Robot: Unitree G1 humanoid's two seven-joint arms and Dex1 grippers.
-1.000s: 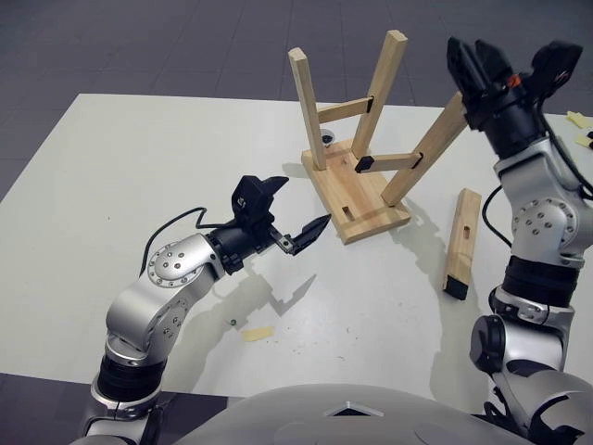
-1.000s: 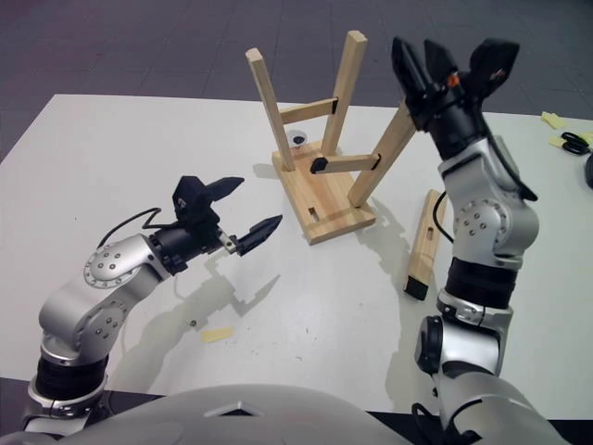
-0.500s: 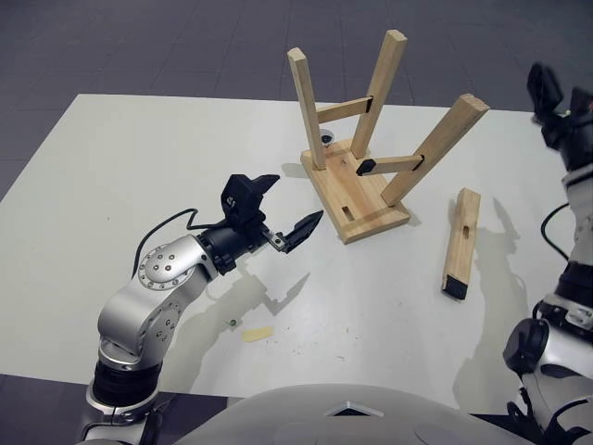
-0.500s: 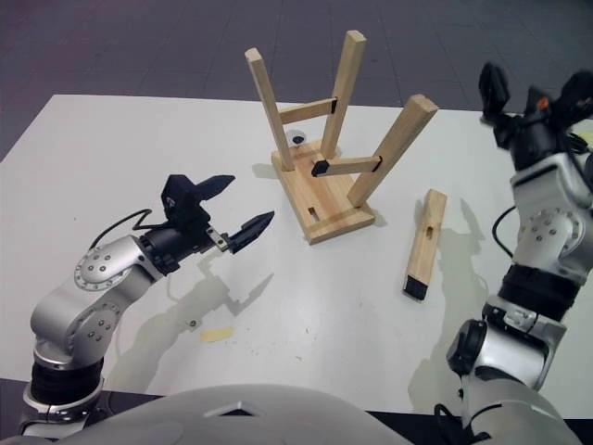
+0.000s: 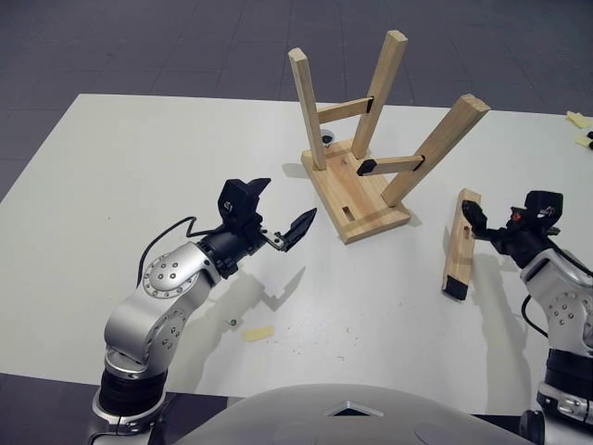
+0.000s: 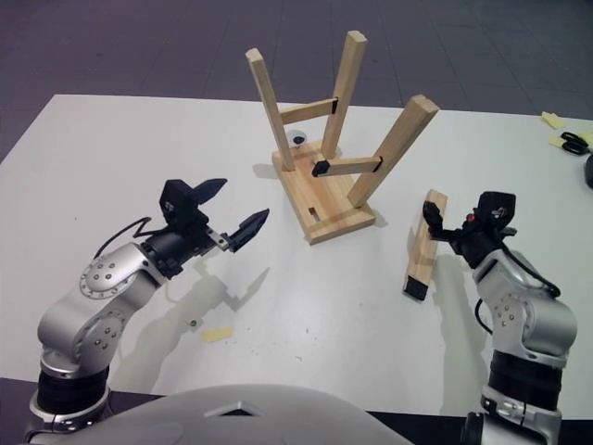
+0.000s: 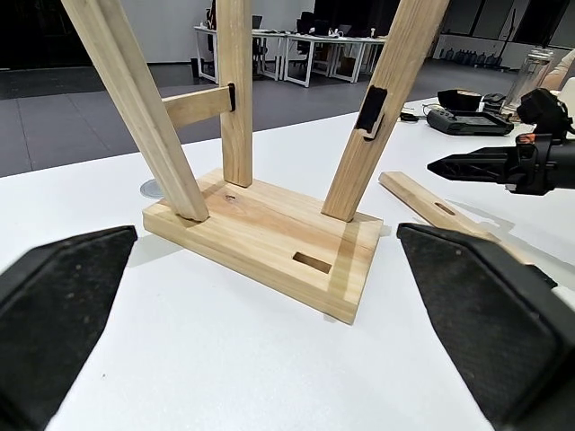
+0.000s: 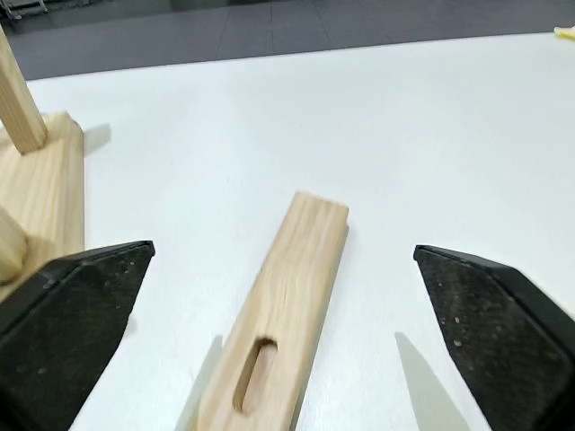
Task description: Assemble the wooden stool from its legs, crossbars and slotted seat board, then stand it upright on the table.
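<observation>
The slotted seat board [image 5: 357, 190] lies flat on the white tabletop [image 5: 139, 158], toward the far edge and a little right of the middle. Three legs [image 5: 307, 107] rise from it, the one nearest the right edge leaning outward. A crossbar [image 5: 345, 109] joins the two far legs. A second crossbar [image 5: 389, 163] sticks out from the leaning leg, its black-capped end free. The loose leg [image 5: 460, 243] lies flat near the right edge, slot facing up and dark tip toward the near edge.

The left claw [image 5: 278, 218] is released, fingers [image 7: 63, 314] spread wide, hanging above the tabletop just left of the seat board and pointing at it. The right claw [image 5: 508, 211] is also released, low beside the loose leg, which lies below its spread fingers [image 8: 63, 305] without being gripped. A yellow scrap [image 5: 257, 333] lies near the near edge.
</observation>
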